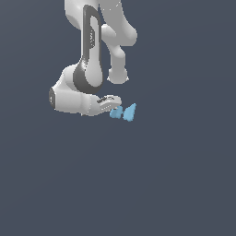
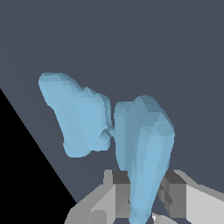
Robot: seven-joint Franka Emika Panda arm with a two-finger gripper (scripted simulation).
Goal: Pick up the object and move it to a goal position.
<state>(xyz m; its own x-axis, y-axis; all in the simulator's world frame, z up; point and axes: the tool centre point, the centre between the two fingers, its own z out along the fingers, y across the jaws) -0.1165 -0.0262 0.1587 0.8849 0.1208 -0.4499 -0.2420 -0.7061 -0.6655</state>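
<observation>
The object is a light blue, lumpy shape with two lobes. In the exterior view it sits at the tip of my white hand, a little right of the wrist, well above the dark floor. In the wrist view the object fills the middle, with one lobe standing between my grey fingers and the other lobe sticking out to the side. My gripper is shut on the object. In the exterior view the gripper is mostly hidden by the hand and the object.
The dark grey-blue floor fills the exterior view. The white arm links rise above the hand. A black area lies past the floor's edge in the wrist view.
</observation>
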